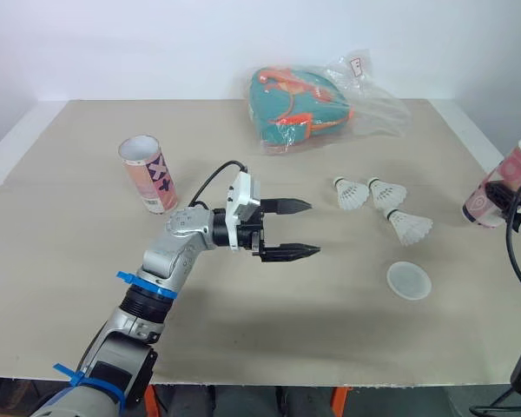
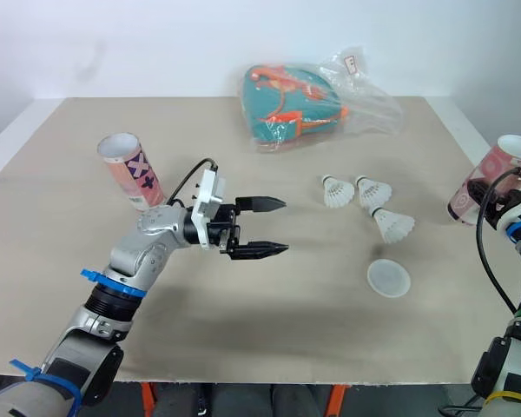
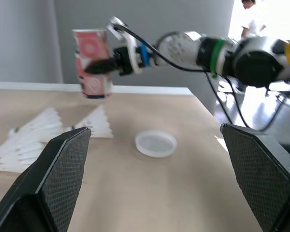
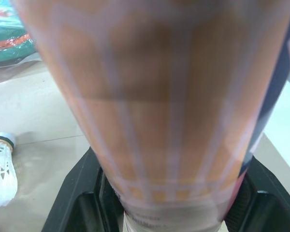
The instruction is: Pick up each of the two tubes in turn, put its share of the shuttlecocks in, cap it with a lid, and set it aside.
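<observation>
The left gripper [image 1: 314, 229] hangs over the middle of the table [image 1: 69, 261]. Its two black fingers are spread wide with nothing between them, and they point toward the right edge.

At the right edge, the right gripper [image 3: 96, 67] is clamped around a pink patterned tube [image 2: 482, 187]. The right wrist view shows a finger on each side of the tube's wall. This tube is tilted, with its open mouth uppermost and leaning outward past the table's edge. Whether its base touches the table cannot be told.

The second tube [image 1: 148, 174] stands on the table toward the back left corner. Its mouth is capped and it leans a little. It is just behind the left arm and apart from it.

Three white shuttlecocks lie on the right half of the table. Two of them [image 1: 352, 193] [image 1: 388, 192] are side by side and almost touching. The third [image 1: 409, 226] is just in front of them, toward the front edge.

A round translucent lid [image 1: 409, 281] lies flat nearer the front edge, close to the third shuttlecock but not touching it.

A teal and orange bag [image 1: 300, 109] wrapped in clear plastic rests at the middle of the back edge.
</observation>
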You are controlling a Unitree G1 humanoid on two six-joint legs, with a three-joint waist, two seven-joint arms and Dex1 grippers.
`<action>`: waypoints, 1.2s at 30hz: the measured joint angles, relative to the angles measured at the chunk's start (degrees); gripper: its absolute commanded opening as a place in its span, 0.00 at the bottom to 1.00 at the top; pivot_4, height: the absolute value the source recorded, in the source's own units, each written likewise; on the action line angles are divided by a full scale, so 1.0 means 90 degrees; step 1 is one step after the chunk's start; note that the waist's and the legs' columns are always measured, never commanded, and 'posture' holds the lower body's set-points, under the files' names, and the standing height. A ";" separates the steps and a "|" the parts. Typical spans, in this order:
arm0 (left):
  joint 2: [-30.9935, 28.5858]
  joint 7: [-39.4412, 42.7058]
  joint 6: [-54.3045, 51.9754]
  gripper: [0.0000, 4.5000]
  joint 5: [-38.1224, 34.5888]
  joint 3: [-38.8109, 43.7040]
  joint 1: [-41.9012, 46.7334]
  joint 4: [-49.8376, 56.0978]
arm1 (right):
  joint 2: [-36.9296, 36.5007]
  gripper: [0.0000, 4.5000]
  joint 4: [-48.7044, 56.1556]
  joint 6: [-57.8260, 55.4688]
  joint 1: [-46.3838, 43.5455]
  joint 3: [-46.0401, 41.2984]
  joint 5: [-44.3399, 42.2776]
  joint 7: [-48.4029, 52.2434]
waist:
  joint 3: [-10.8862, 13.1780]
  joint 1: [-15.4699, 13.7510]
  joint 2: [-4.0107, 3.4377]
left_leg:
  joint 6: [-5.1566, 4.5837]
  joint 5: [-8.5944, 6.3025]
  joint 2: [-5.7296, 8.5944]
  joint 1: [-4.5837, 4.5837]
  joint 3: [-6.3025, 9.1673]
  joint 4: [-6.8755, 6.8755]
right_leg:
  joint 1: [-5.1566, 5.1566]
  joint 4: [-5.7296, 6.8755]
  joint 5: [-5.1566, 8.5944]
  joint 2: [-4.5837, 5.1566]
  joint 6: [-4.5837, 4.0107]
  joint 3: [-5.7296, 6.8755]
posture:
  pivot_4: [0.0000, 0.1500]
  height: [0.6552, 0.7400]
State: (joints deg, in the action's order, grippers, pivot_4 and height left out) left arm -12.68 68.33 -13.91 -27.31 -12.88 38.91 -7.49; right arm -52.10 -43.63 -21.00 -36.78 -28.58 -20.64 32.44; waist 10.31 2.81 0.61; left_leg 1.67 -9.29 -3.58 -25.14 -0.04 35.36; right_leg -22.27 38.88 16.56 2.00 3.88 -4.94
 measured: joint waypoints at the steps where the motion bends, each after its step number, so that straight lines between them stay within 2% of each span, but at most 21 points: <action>1: 0.0002 0.0015 0.0007 1.00 0.0024 -0.0005 -0.0001 0.0000 | 0.0000 0.53 -0.0050 0.0011 -0.0003 0.0000 0.0001 -0.0010 | 0.0000 -0.0006 0.0000 | 0.0000 0.0002 0.0002 -0.0001 0.0001 0.0002 | 0.0003 0.0000 -0.0001 0.0000 0.0002 -0.0001 | 1.00 1.00; 11: 0.0001 0.0104 0.0031 1.00 0.0162 -0.0014 -0.0086 0.0005 | 0.0090 0.53 -0.0840 0.0257 -0.0030 -0.0125 -0.0118 -0.0117 | 0.0001 -0.0007 0.0003 | 0.0000 0.0002 0.0041 -0.0003 -0.0001 0.0005 | 0.0016 -0.0003 0.0009 0.0000 0.0028 -0.0065 | 1.00 1.00; 14: 0.0016 0.0104 0.0031 1.00 0.0164 -0.0014 -0.0085 0.0011 | 0.0090 0.76 -0.0958 0.0315 -0.0054 -0.0180 -0.0187 -0.0135 | 0.0001 -0.0007 0.0004 | 0.0000 0.0002 0.0047 -0.0001 0.0003 0.0010 | 0.0027 -0.0005 0.0010 -0.0001 0.0034 -0.0073 | 1.00 1.00; 16: 0.0025 0.0101 0.0043 1.00 0.0172 -0.0014 -0.0085 0.0011 | 0.0105 0.98 -0.1043 0.0289 -0.0049 -0.0210 -0.0286 -0.0061 | 0.0002 -0.0006 0.0004 | -0.0001 0.0003 0.0055 0.0000 0.0004 0.0012 | 0.0031 -0.0007 0.0010 -0.0001 0.0040 -0.0083 | 1.00 1.00; 17: 0.0030 0.0101 0.0050 1.00 0.0176 -0.0014 -0.0085 0.0011 | 0.0130 0.99 -0.1055 0.0273 -0.0027 -0.0233 -0.0314 -0.0019 | 0.0002 -0.0006 0.0004 | -0.0001 0.0003 0.0057 -0.0001 0.0004 0.0012 | 0.0032 -0.0007 0.0011 -0.0001 0.0041 -0.0088 | 1.00 1.00; 36: -0.0011 0.0223 0.0031 1.00 0.0170 -0.0008 -0.0167 0.0034 | 0.0184 0.99 -0.0339 -0.0360 0.0787 -0.0328 -0.0615 0.0684 | 0.0001 -0.0006 0.0003 | -0.0002 0.0003 0.0062 -0.0001 0.0008 0.0012 | 0.0035 -0.0009 0.0013 -0.0002 0.0047 -0.0094 | 1.00 1.00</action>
State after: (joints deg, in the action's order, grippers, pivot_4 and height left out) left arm -12.78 70.34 -13.63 -25.78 -12.95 37.41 -7.19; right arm -50.44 -46.69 -24.25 -29.69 -31.53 -26.17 38.60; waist 10.31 2.75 0.64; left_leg 1.64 -9.26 -3.02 -25.15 0.03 35.47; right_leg -21.95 38.80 16.68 1.98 4.30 -5.79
